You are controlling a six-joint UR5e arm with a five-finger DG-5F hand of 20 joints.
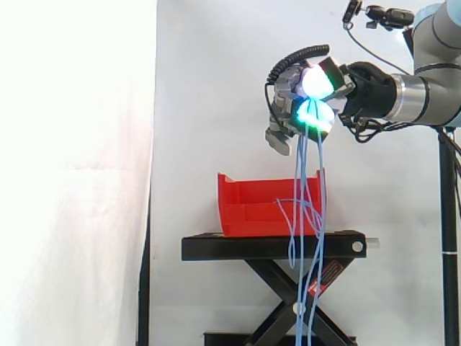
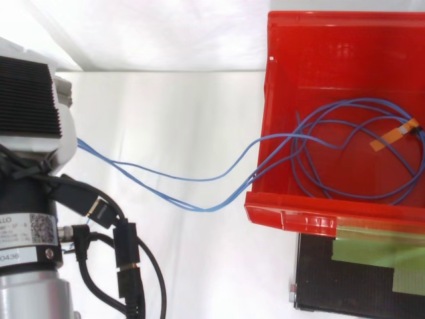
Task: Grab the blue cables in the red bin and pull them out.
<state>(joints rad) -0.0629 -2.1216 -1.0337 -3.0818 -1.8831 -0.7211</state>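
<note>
Blue cables hang in long strands from the hand, whose glowing fingers are curled tight on them high above the red bin. The strands drop straight down, cross the bin's wall near its front corner and trail past the stand. A loose coil with an orange tag lies inside the bin, so I'd say more pull up and away is needed.

Black scissor stand at the side view's lower centre, white curtain behind; green tape strips lie on its top, lower right of the top view.
</note>
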